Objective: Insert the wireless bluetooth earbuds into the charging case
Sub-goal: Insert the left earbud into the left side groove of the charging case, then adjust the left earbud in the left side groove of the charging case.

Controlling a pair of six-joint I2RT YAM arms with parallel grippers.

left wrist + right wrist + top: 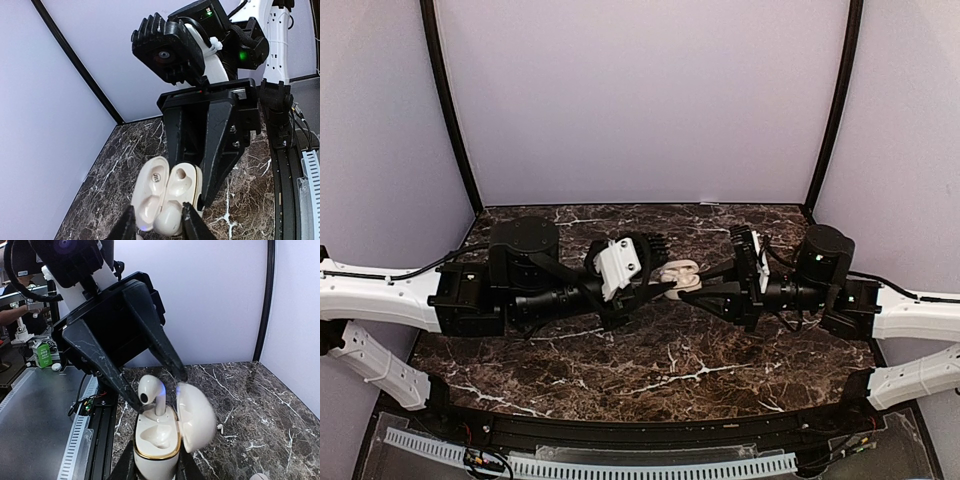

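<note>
The white charging case [155, 450] with a gold rim stands upright between my right gripper's [156, 463] fingers, its lid [196, 415] swung open to the right. My left gripper [158, 207] is open around one white earbud [150, 389], whose stem stands in the case's far socket. The near socket is empty. In the left wrist view the earbud [168, 220] sits between my fingers over the open case [184, 182]. A second tiny earbud [219, 428] lies on the marble right of the case. In the top view both grippers meet at the case [682, 275] at mid-table.
The dark marble table [650, 370] has purple walls behind and at both sides. A black rail and a white slotted strip [620, 465] run along the near edge. A small white rounded thing [257, 476] lies on the marble near the right gripper.
</note>
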